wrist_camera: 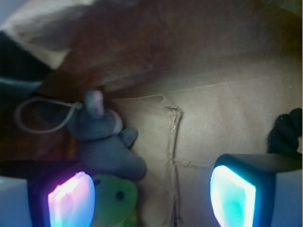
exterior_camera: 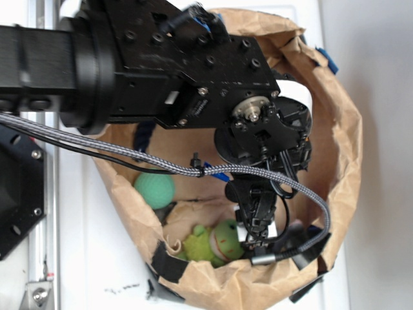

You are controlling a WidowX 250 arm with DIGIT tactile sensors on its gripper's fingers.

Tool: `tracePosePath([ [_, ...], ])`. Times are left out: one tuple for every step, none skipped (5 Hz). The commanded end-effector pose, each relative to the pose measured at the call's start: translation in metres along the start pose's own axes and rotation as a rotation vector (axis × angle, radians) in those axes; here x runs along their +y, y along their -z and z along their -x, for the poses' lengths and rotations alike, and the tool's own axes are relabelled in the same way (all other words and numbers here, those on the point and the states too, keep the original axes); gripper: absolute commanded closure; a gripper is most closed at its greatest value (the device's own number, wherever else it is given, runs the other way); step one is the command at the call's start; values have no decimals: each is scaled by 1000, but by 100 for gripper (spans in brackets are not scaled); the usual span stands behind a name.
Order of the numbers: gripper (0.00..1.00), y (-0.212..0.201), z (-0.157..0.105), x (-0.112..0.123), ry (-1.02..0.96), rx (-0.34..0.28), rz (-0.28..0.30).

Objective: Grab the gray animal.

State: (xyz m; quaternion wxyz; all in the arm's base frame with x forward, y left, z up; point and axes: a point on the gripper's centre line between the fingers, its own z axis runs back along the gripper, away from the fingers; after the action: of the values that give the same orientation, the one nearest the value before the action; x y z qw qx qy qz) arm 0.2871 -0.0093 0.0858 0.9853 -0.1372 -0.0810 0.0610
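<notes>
Inside the brown paper bag: my tool, pads spread wide and empty, over the bag floor. The gray animal lay toward my left pad, long axis running up-frame, touching the green frog beneath it.

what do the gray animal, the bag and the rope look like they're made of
Gray animal: soft plush fabric by the look, matte, rounded stuffed shape with a pale patch. Bag: brown kraft paper, matte, creased and crumpled at the rim. Rope: dark twisted fibre, probably cotton or synthetic; the strands show, but the view is too blurred to say which.
</notes>
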Motion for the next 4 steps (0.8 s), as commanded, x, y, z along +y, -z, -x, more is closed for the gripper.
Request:
tracePosePath([
  [0,16,-9,-6,38,-29,-36],
  [0,9,-5,-22,49,-12,22],
  [0,10,-1,-31,59,4,54],
  [0,18,0,-36,61,-7,62],
])
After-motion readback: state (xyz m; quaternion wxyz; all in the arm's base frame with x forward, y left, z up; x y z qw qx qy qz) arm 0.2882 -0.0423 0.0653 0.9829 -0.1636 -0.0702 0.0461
